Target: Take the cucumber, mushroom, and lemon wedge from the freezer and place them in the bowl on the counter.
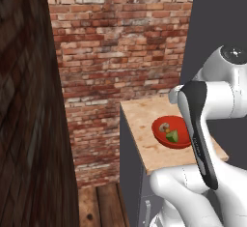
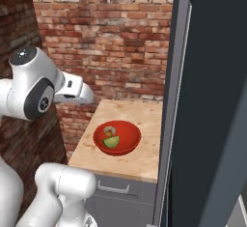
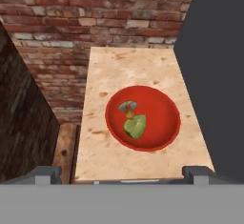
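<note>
Bowl [image 1: 170, 133] sits on the counter [image 1: 144, 124] in the left base view, holding the mushroom [image 1: 164, 126] and lemon wedge [image 1: 172, 136]. Right base view: freezer [image 2: 212, 100] stands just right of the bowl [image 2: 116, 137]; wedge [image 2: 111, 142] touches mushroom [image 2: 109, 132]. Hand view: gripper [image 3: 122, 174] fingers [image 3: 47, 173] spread wide apart, empty, near the bowl [image 3: 164, 118]; mushroom [image 3: 127, 106] and wedge [image 3: 136, 126] lie inside; whether a cucumber is there cannot be told
</note>
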